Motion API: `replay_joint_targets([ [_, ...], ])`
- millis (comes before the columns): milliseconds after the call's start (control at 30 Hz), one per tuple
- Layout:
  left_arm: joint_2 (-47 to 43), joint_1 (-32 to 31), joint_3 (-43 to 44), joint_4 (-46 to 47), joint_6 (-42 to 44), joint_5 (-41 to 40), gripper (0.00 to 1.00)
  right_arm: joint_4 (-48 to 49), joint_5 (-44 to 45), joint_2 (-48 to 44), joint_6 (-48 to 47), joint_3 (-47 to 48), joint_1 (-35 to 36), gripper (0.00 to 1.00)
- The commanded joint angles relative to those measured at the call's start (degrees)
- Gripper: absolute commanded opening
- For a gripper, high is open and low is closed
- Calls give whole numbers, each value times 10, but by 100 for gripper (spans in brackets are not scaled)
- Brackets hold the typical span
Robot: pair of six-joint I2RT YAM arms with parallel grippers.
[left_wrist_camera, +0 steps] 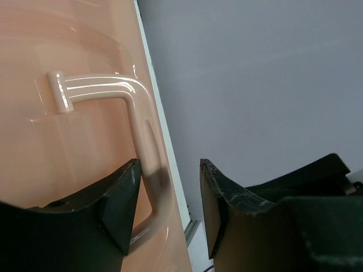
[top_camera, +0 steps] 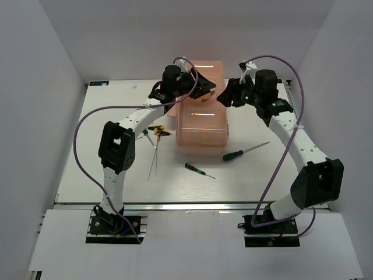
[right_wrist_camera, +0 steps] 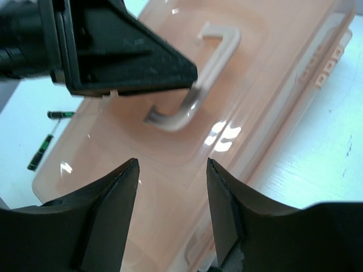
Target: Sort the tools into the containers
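Observation:
The salmon-pink toolbox sits closed mid-table. My left gripper is open over its lid, with the lid handle running beside its left finger. My right gripper is open and empty, hovering above the lid near the box's right side. The right wrist view shows the handle partly under the left gripper. On the table lie a green-handled screwdriver, a small black-handled screwdriver, yellow-black pliers and thin metal rods.
Another small green-handled tool lies beside the pliers. Two small screwdrivers show left of the box in the right wrist view. White walls enclose the table on the left, right and back. Purple cables loop above both arms.

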Motion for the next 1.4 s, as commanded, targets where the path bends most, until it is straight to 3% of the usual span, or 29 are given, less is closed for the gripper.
replay_joint_targets([
  [0, 3, -8, -20, 0, -9, 30, 56, 39, -18, 28, 25, 42, -3, 56],
  [533, 6, -1, -20, 8, -16, 38, 56, 43, -66, 166, 107, 128, -3, 50],
  [767, 6, 6, -2, 5, -18, 41, 60, 37, -47, 189, 134, 129, 4, 41],
  [1033, -52, 44, 55, -127, 69, -43, 70, 37, -36, 192, 163, 117, 3, 35],
  [1167, -109, 62, 45, -179, 118, -104, 71, 35, -27, 190, 170, 117, 4, 25],
  [1300, -202, 70, -47, -205, 155, -188, 69, 33, -32, 185, 176, 139, 3, 19],
  [1367, -265, 75, -148, -195, 156, -222, 68, 28, -34, 177, 177, 155, 4, 0],
])
